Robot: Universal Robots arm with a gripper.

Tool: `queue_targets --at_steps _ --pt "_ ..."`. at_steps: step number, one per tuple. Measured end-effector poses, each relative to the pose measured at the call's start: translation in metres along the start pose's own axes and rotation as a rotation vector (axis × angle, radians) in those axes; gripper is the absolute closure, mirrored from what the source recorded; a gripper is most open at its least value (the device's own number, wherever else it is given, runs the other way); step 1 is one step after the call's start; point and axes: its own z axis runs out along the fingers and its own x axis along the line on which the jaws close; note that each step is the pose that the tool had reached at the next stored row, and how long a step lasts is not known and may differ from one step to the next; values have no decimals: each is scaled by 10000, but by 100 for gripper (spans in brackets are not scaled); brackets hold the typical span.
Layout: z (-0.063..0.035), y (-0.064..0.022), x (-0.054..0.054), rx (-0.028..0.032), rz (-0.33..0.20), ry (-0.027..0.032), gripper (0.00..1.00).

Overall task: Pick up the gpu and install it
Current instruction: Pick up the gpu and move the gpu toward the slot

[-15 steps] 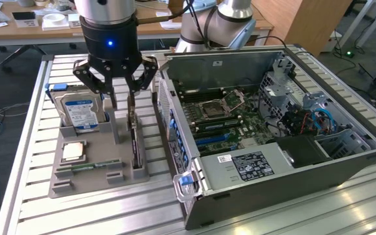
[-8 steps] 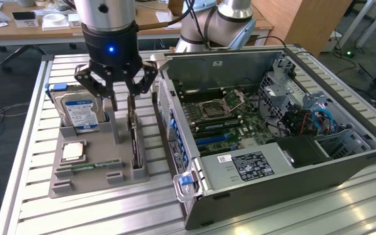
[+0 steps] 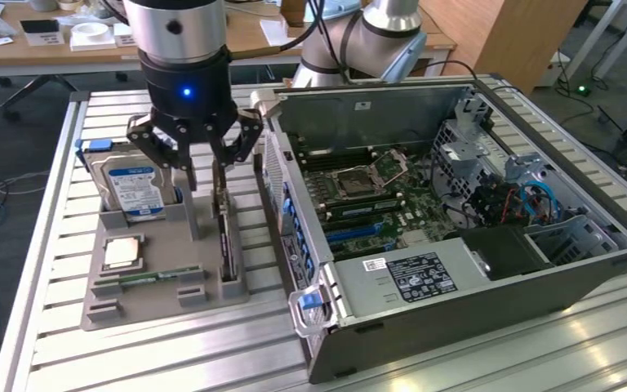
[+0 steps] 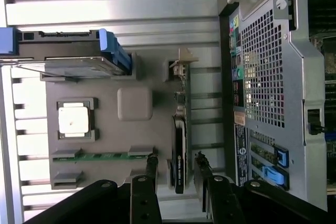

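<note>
The gpu (image 3: 224,238) stands on its long edge in a slot of the grey holder tray (image 3: 150,309), just beside the open computer case (image 3: 477,245). My gripper (image 3: 206,173) hangs straight above the card, open, one finger on each side. In the wrist view the gpu (image 4: 179,148) is a thin dark strip with a green board edge and a silver bracket at its far end. It runs between the two fingertips (image 4: 151,163), with a gap on both sides. The gripper (image 4: 176,167) touches nothing.
On the same tray (image 4: 136,140) stand a silver hard drive with a blue label (image 3: 131,186), a CPU (image 3: 123,251) and a RAM stick (image 3: 156,276). The case lies open with its motherboard (image 3: 362,192) exposed. The case's perforated rear wall (image 4: 265,66) stands close beside the gpu.
</note>
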Motion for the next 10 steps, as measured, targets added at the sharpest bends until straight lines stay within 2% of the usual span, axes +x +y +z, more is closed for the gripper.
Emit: queue_targets --at_steps 6,10 --pt "67 -3 2 1 0 0 58" --pt "76 -3 2 1 0 1 58"
